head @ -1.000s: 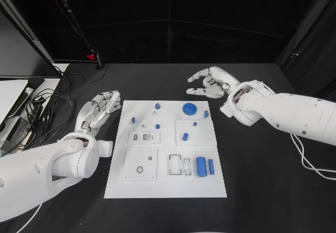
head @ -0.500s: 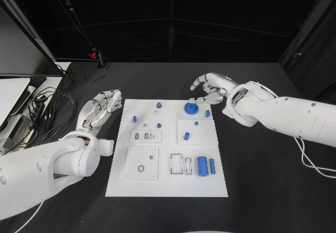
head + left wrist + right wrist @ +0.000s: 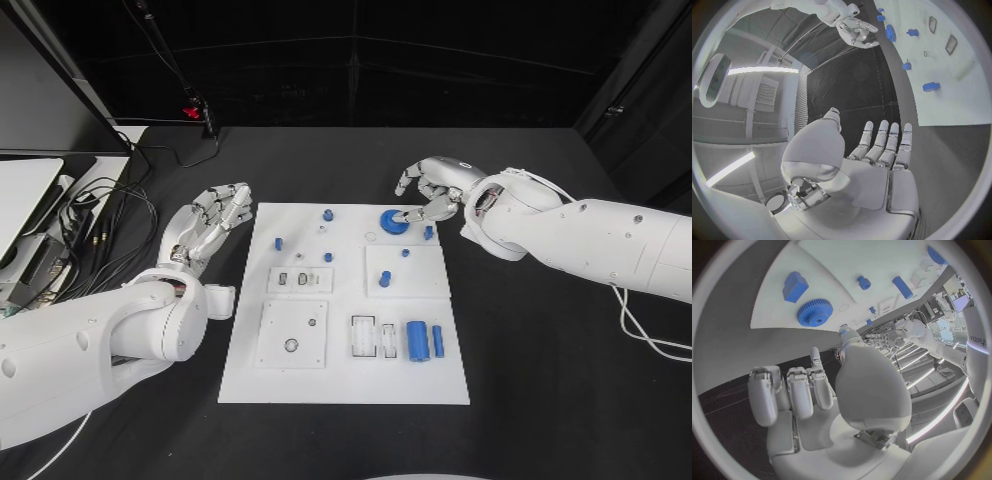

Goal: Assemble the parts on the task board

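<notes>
The white task board (image 3: 339,375) lies in the middle of the black table. A blue gear (image 3: 391,221) sits near its far edge, also in the right wrist view as the gear (image 3: 814,313). My right hand (image 3: 434,190) hovers at the gear's far right side, fingers apart and loosely curled, holding nothing; whether a fingertip touches the gear I cannot tell. Small blue parts (image 3: 327,258) stand scattered on the board. Two blue cylinders (image 3: 415,342) lie near its front right. My left hand (image 3: 209,222) hovers with straight fingers just left of the board, empty.
Cables and equipment (image 3: 65,235) crowd the table's left edge. A black stand with a red light (image 3: 192,113) rises at the back left. A white cable (image 3: 635,335) trails on the table at the right.
My right hand has come from beyond the board's far edge toward me and down to the blue gear. The left hand has stayed put.
</notes>
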Controlling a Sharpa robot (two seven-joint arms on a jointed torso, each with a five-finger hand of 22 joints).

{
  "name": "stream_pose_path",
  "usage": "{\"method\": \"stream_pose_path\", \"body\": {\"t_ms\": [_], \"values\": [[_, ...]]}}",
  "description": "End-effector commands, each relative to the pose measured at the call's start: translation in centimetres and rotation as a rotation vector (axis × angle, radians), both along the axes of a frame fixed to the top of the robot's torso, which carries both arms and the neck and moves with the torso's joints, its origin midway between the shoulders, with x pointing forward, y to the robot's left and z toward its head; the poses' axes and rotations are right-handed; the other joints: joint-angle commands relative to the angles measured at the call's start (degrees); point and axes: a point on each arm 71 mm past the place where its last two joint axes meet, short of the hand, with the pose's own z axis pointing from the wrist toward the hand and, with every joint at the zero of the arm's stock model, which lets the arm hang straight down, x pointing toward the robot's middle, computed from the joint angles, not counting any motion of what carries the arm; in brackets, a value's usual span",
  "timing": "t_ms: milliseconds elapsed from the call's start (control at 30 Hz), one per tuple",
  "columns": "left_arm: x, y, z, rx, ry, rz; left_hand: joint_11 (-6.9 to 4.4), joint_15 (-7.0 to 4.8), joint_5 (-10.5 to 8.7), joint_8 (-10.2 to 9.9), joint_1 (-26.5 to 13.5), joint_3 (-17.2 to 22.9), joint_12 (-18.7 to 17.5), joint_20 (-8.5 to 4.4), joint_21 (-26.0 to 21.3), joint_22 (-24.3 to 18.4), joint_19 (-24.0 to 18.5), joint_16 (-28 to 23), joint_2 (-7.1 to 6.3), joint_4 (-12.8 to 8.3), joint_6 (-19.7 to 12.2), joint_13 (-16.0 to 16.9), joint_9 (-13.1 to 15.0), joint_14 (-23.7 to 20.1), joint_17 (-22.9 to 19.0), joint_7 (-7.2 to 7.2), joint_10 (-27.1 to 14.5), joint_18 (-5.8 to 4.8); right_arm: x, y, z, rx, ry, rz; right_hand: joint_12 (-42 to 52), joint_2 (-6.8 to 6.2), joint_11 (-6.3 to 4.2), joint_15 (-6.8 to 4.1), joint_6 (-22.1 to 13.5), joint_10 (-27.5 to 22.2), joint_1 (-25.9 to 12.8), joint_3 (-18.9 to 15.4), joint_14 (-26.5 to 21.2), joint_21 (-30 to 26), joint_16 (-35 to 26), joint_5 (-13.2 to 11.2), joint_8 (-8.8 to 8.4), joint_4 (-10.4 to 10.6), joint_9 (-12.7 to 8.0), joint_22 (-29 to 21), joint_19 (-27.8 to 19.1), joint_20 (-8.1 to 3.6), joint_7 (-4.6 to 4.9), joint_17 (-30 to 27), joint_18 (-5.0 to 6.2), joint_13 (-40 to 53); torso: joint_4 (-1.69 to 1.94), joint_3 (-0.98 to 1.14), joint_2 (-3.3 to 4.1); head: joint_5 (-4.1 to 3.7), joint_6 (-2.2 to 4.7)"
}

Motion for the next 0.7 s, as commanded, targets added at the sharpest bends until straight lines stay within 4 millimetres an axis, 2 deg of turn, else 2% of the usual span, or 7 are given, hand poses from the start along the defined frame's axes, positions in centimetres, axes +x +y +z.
{"method": "stream_pose_path", "body": {"t_ms": [33, 567, 700], "values": [[-0.7, -0.2, 1.8, -0.046, -0.257, -0.039, 0.01, 0.24, 0.20, 0.3, 0.5, -0.3, 0.3, 0.01, 0.2, 0.1, -0.2, 0.4, 0.14, 0.1, 0.3, 0.0, 0.0, -0.1, 0.1, 9.19, 0.2, 0.31, 0.1, 0.1, -0.3, -0.050, 0.028, -0.016, 0.1, -0.13, 0.42, 0.34, 0.4, 6.1, 0.6, 0.4, 6.1, 0.2, 0.1, 0.0, 0.27, 0.0, 0.1, 15.1, 6.0, 0.30, 0.27, 15.1, -0.39, 15.1, 0.06, -0.01, 0.01, 0.02, -0.10], [-0.8, -0.1, 1.8, -0.045, -0.258, -0.037, 0.01, 0.24, 0.20, 0.3, 0.5, -0.3, 0.3, 0.01, 0.2, 0.1, -0.2, 0.4, 0.14, 0.1, 0.3, 0.0, 0.0, -0.1, 0.1, 9.19, 0.2, 0.31, 0.6, 0.6, -1.2, -0.085, 0.085, -0.047, 0.1, 0.79, 0.55, 0.43, 0.0, 6.1, 2.5, 2.3, 6.1, 0.2, 0.1, -2.0, -0.27, -0.1, -0.5, 15.1, 6.0, 0.32, 0.45, 15.1, -0.39, 15.1, -0.03, -0.01, -0.05, 0.33, -0.48], [-0.8, -0.1, 1.8, -0.046, -0.258, -0.037, 0.01, 0.24, 0.31, 0.3, 0.6, -0.4, 0.4, 0.01, 0.3, 0.1, -0.2, 0.4, 0.22, 0.1, 0.3, 0.0, -0.1, -0.1, 0.1, 9.18, 0.3, 0.30, 0.6, 0.7, -1.4, -0.092, 0.093, -0.054, 0.1, 1.19, 0.59, 0.48, 0.0, 6.1, 2.8, 2.6, 6.1, 0.2, 0.1, -2.3, -0.35, -0.1, -0.6, 15.1, 6.0, 0.36, 0.50, 15.1, -0.39, 15.1, 0.06, -0.04, -0.04, 0.28, -0.54]]}}
